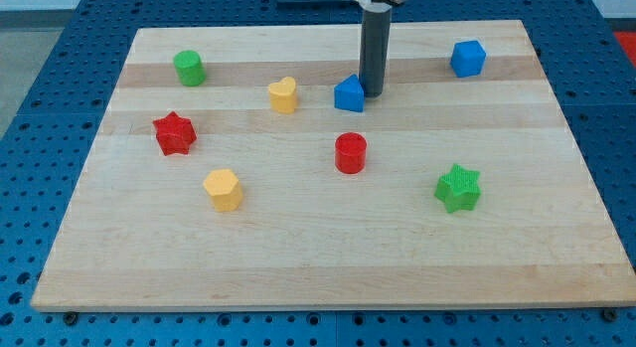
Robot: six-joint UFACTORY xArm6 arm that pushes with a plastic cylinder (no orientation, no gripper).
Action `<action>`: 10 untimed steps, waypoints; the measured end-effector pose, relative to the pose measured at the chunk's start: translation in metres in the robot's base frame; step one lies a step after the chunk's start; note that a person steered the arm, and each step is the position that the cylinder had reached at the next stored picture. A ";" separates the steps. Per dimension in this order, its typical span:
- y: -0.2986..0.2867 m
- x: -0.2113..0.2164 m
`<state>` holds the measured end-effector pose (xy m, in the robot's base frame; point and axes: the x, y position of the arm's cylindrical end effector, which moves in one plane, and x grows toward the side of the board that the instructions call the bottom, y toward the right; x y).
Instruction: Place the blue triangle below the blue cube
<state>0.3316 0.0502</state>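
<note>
Wooden board (pixel 328 258) lying flat on a blue perforated bench (pixel 40 108); eight small blocks spread across the board, none touching another. No container present: every block sits directly on the wood.

My tip (pixel 373 93) down on the board at the foot of the upright dark rod (pixel 375 49), just beside the blue triangle (pixel 349 93), on that block's right side in the view; whether touching or a hair apart cannot be told. No jaws on this rod, hence nothing held, only a bare end next to the block.

Blue triangle located in the upper middle of the board. Blue cube (pixel 467 58) well apart from it, toward the view's upper right, near the top edge.

Other blocks:
- Green cylinder (pixel 189 68), upper left.
- Yellow heart-like block (pixel 283 94), near the blue triangle, on its left.
- Red star (pixel 175 133), left side.
- Yellow hexagonal block (pixel 224 189), lower left of centre.
- Red cylinder (pixel 350 152), centre, below the blue triangle.
- Green star (pixel 457 188), right of centre, lower down.
</note>
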 end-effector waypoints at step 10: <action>0.089 0.039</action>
